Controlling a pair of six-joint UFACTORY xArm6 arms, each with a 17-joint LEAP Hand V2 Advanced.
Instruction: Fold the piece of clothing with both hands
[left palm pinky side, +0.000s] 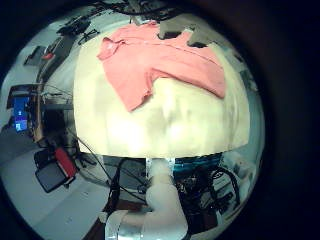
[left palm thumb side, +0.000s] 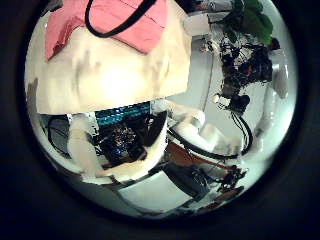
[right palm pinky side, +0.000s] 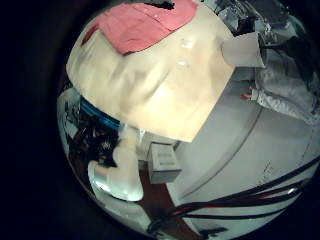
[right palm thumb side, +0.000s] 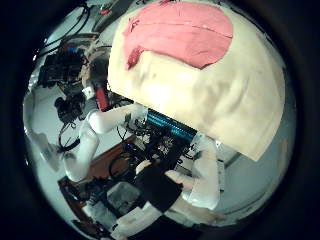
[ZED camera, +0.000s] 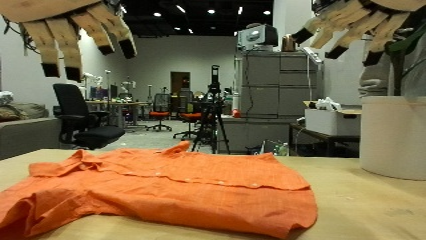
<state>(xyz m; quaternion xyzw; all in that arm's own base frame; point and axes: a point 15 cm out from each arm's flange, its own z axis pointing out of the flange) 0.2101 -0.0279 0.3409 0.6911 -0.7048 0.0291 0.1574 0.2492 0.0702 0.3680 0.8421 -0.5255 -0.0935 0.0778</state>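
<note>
While an orange shirt (ZED camera: 160, 192) lies spread and rumpled on the pale wooden table (ZED camera: 373, 205), both robot hands hang high above it, well clear of the cloth. The garment rests flat on the tabletop with a sleeve trailing toward the near edge, its fabric creased in low folds across the middle.

The left hand (ZED camera: 73, 30) is seen at the upper corner of the outside view, its black-tipped fingers (ZED camera: 51, 45) pointing downward, loosely spread and holding nothing. The shirt lies far below those fingertips, with nothing touching it. The right hand (ZED camera: 360, 25) hangs at the opposite upper corner, its fingers (ZED camera: 336, 40) likewise relaxed, fanned apart and empty, and the shirt's far end sits well beneath and inward of them.

Seen from the left palm's little finger side, the shirt (left palm pinky side: 165, 62) occupies the far part of the table (left palm pinky side: 180, 120), with bare tabletop between it and the arm. The right palm's thumb side shows the shirt (right palm thumb side: 185, 35) spread across one end of the table (right palm thumb side: 235, 100), again distant from the hand.

A white cylindrical container (ZED camera: 396, 135) stands on the table below the right hand's fingers, apart from the shirt.
</note>
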